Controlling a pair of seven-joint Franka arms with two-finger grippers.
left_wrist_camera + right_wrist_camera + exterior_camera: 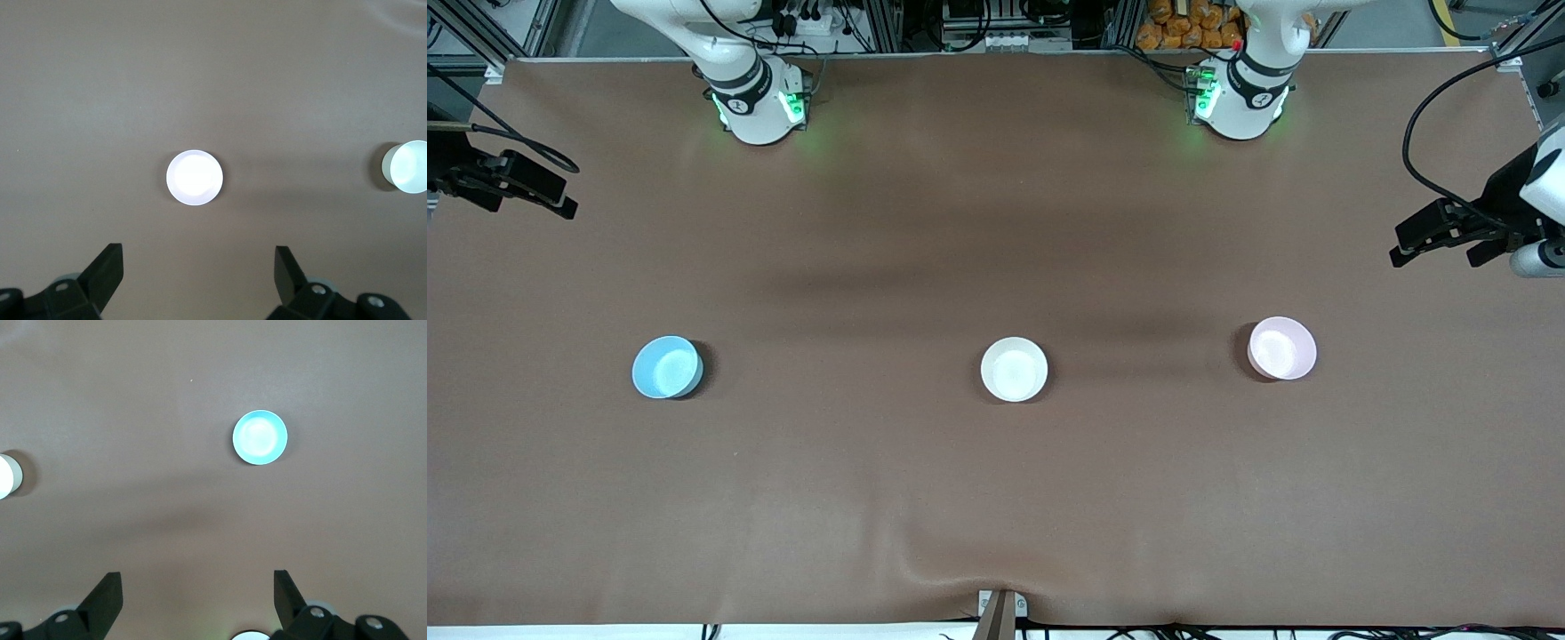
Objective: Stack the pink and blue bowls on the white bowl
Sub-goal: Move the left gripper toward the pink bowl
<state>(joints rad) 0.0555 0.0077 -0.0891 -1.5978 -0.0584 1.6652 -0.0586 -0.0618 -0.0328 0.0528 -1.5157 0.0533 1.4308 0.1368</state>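
Three bowls stand in a row across the brown table. The light blue bowl [667,366] is toward the right arm's end, the white bowl [1014,369] in the middle, and the pale pink bowl [1282,348] toward the left arm's end. All are upright, empty and well apart. My left gripper [1440,252] hangs open and empty high over the table's left-arm end; its wrist view shows the pink bowl [194,177] and the white bowl [407,167]. My right gripper [551,197] hangs open and empty over the right-arm end; its wrist view shows the blue bowl [260,437] and the white bowl [7,475].
The two arm bases [760,102] [1240,98] stand at the table's edge farthest from the front camera. A small bracket [1000,609] sits at the table's edge nearest the front camera. Brown mat [996,222] covers the table.
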